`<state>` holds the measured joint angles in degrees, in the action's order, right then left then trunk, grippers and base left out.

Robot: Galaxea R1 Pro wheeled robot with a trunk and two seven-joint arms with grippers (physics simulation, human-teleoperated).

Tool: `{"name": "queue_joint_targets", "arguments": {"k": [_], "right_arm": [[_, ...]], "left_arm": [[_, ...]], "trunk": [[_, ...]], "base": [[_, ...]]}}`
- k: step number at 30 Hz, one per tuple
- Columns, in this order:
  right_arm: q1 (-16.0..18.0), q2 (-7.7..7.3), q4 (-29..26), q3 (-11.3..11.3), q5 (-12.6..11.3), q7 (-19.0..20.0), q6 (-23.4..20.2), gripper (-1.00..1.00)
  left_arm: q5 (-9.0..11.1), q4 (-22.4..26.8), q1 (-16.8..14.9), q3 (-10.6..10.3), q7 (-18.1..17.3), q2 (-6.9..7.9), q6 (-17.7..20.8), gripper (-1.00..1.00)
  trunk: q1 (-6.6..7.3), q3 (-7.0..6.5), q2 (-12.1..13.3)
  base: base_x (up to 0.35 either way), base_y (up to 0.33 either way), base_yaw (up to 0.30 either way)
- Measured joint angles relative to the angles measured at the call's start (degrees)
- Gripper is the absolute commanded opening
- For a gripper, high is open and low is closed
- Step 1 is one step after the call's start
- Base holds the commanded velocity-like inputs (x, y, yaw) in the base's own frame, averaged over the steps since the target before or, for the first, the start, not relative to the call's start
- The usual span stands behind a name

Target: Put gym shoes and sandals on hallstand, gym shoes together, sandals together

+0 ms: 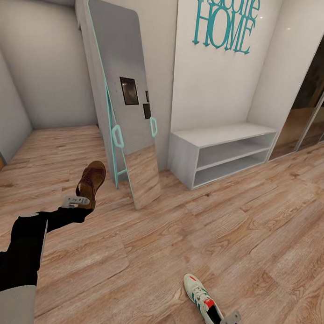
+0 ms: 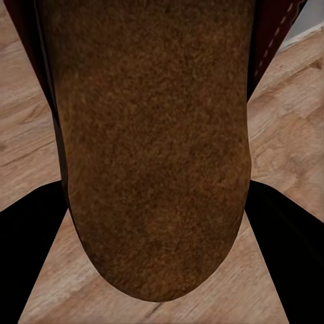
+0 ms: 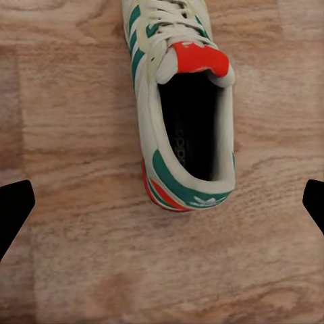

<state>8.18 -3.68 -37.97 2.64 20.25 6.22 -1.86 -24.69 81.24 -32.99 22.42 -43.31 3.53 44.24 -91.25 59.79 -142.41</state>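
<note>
We see our left gripper [image 1: 79, 201] pinching a brown sandal [image 1: 91, 180]; our right gripper [image 1: 231, 320], jaws spread, hovers over a white, green-striped gym shoe [image 3: 182, 108].

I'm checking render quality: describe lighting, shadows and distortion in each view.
Head view: even light, faint shadows, wide-angle lean on the mirror. Left wrist view: the sandal sole so close it looks grainy. Right wrist view: the gym shoe sharp, almost shadowless on the floor.
</note>
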Motion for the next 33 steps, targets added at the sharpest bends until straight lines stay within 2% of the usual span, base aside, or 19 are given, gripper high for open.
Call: {"name": "queue_joint_targets", "arguments": {"k": [8,12,27,31,33], "right_arm": [[0.0,0.02,-0.3,-0.2,-0.1,0.0,0.0,1.00],[0.0,0.02,-0.5,-0.4,-0.1,-0.1,0.0,1.00],[0.0,-0.05,-1.0,-0.6,-0.3,-0.1,-0.1,1.00],[0.0,-0.06,-1.1,-1.6,-0.2,-0.1,-0.1,1.00],[0.0,-0.07,-1.5,-2.1,-0.2,-0.1,-0.1,1.00]], "left_arm": [[0.0,0.0,0.0,0.0,0.0,0.01,0.0,-1.00],[-0.1,0.0,0.0,0.0,0.0,0.01,0.0,-1.00],[0.0,0.0,0.0,0.0,0.1,-0.01,0.0,-1.00],[0.0,0.0,0.0,0.0,0.1,-0.01,0.0,-1.00],[-0.1,0.0,0.0,0.0,0.1,-0.02,0.0,-1.00]], "trunk": [[0.00,0.00,0.0],[-0.49,0.80,-0.8],[-0.49,0.85,-0.8],[-0.49,1.08,-0.8],[-0.55,1.68,-0.8]], "base": [[0.000,0.000,0.000],[0.000,0.000,0.000],[0.000,0.000,0.000],[0.000,0.000,0.000],[0.000,0.000,0.000]]}}
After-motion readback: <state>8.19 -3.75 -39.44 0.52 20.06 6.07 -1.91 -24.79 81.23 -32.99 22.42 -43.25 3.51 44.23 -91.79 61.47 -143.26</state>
